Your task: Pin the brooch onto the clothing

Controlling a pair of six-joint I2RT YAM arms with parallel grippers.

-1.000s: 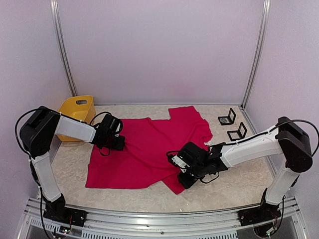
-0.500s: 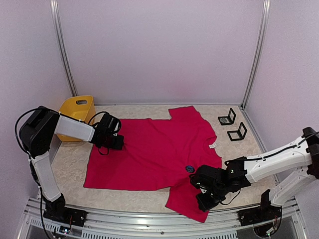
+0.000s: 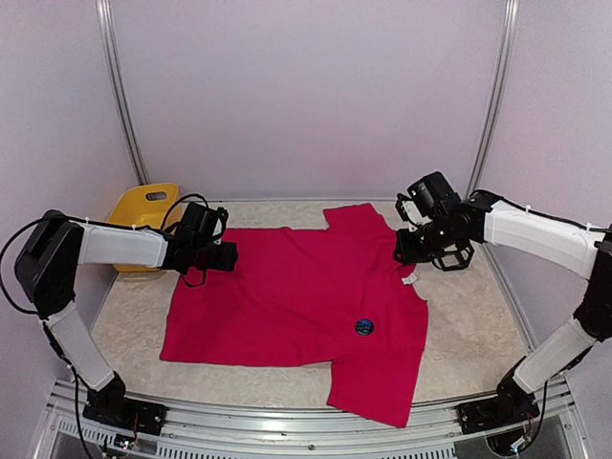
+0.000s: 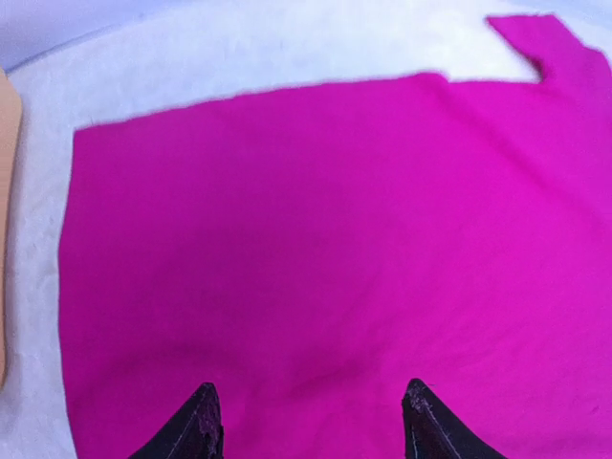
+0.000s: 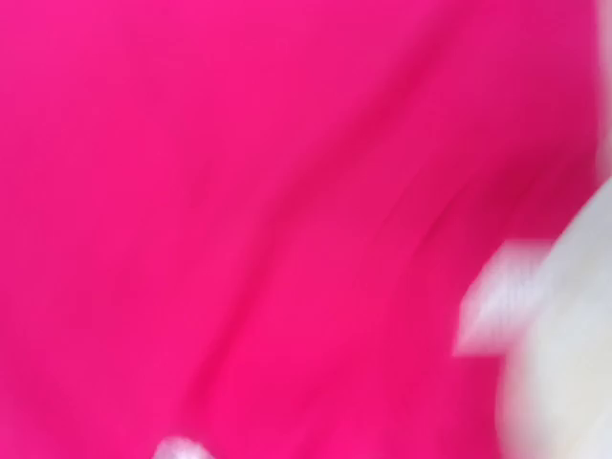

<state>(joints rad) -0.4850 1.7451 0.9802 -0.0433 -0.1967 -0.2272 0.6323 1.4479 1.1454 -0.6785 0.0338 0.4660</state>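
The crimson-pink T-shirt [image 3: 287,296] lies spread flat on the table. A small round dark blue brooch [image 3: 364,326] sits on its front right part. My left gripper [image 3: 228,257] is at the shirt's left edge. In the left wrist view it [image 4: 309,406] is open and empty, with both dark fingertips [image 4: 204,424] over the fabric [image 4: 316,220]. My right gripper [image 3: 413,251] hovers at the shirt's far right edge near the collar. The right wrist view is blurred and shows pink fabric [image 5: 239,210] and blurred white shapes, with no fingers visible.
A yellow plastic tub [image 3: 145,204] stands at the back left, behind my left arm. A small white label [image 3: 409,279] pokes out at the shirt's right edge. Metal frame posts rise at both back corners. A rail runs along the near edge.
My right arm has swung from the shirt's front right up to the back right by the collar. The folded front part of the shirt now lies flat, showing the brooch. My left gripper has risen a little.
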